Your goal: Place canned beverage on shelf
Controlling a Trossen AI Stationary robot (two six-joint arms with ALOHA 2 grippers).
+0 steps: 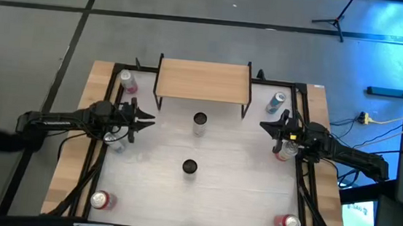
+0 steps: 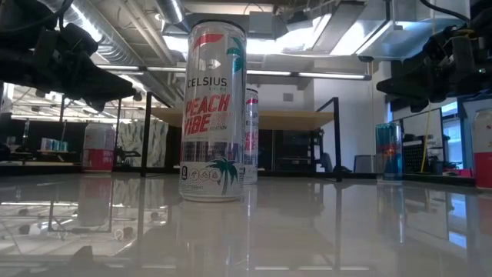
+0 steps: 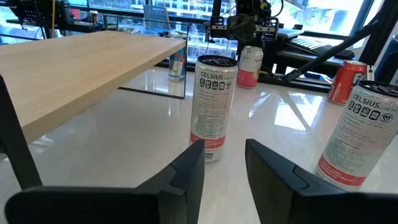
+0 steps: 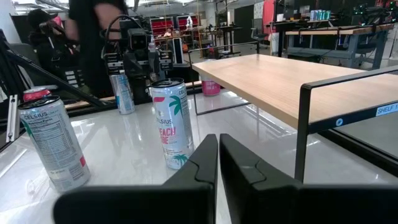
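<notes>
The light-wood shelf (image 1: 203, 80) on black legs stands at the table's far middle. Two tall white Celsius cans stand upright on their bases on the white tabletop. One (image 1: 199, 121) is just in front of the shelf, the other (image 1: 189, 167) nearer the table's middle. My left gripper (image 1: 146, 117) is open and empty, hovering left of the far can (image 3: 213, 106) and pointing at it. My right gripper (image 1: 265, 124) is shut and empty, hovering right of the same can (image 4: 171, 121). In the low view the near can (image 2: 215, 111) partly hides the far one.
More cans stand around the table's edges: far left (image 1: 127, 82), a blue one far right (image 1: 276, 100), near left (image 1: 101, 200), near right (image 1: 288, 223), and one under each arm (image 1: 116, 143) (image 1: 284, 151). A person stands beyond the table's left side (image 4: 93, 37).
</notes>
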